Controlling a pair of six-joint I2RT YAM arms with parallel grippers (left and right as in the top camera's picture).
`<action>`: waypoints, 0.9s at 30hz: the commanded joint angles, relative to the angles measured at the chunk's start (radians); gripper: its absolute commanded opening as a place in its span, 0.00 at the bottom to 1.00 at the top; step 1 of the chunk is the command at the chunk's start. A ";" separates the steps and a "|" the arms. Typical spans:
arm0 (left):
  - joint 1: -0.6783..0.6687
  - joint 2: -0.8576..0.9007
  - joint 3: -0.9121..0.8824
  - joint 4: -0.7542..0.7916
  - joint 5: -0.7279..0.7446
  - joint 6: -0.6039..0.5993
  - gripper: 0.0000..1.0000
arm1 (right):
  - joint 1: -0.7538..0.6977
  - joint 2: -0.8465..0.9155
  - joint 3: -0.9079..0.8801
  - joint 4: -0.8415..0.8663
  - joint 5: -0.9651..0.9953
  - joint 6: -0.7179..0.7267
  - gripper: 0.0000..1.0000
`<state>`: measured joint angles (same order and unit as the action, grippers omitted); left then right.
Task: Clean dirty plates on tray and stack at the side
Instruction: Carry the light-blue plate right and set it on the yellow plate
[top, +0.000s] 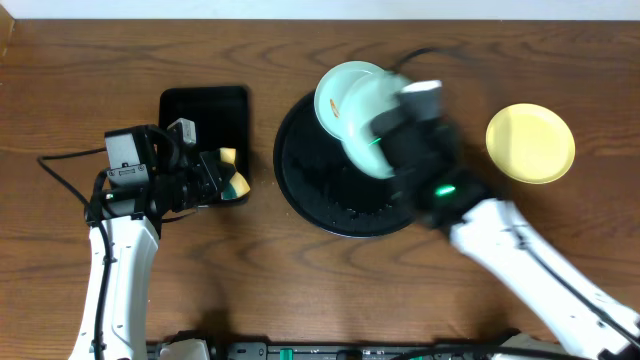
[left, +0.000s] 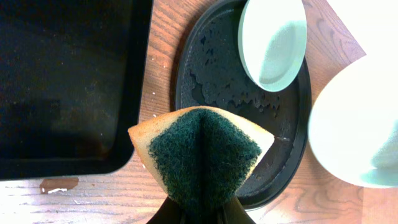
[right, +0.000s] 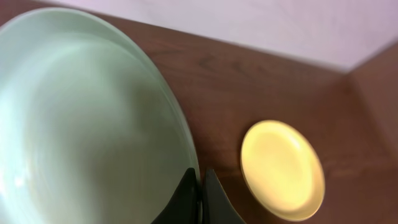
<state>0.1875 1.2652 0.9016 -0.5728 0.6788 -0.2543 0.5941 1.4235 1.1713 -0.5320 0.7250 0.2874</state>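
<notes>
While the right gripper (right: 200, 190) is pinched shut on the rim of the held mint plate (right: 81, 124), which is tilted and raised above the round tray (top: 305, 185), the left gripper (left: 202, 214) clamps a folded sponge (left: 202, 149), green face out. The sponge is above the rectangular tray (left: 62, 81), well apart from that plate. The second mint plate (top: 340, 90) rests at the round tray's far rim. The yellow plate (top: 530, 143) lies on the table (top: 300, 300), off to the right. Step judged: mid-handling of the first mint plate; no smear shows on its visible face. Next: either present its face to the sponge, or, if clean, lower it centred onto the yellow plate and release.
</notes>
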 joint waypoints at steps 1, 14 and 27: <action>0.005 0.005 0.003 0.000 0.017 0.025 0.08 | -0.315 -0.040 0.009 -0.014 -0.479 0.061 0.01; 0.005 0.005 0.003 0.002 0.009 0.025 0.07 | -1.094 0.298 0.008 0.096 -0.764 0.146 0.01; 0.005 0.005 0.003 0.006 0.009 0.024 0.08 | -1.085 0.350 0.055 0.105 -1.152 -0.053 0.93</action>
<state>0.1883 1.2667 0.9016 -0.5705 0.6785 -0.2462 -0.5205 1.7760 1.1755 -0.3988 -0.2070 0.3450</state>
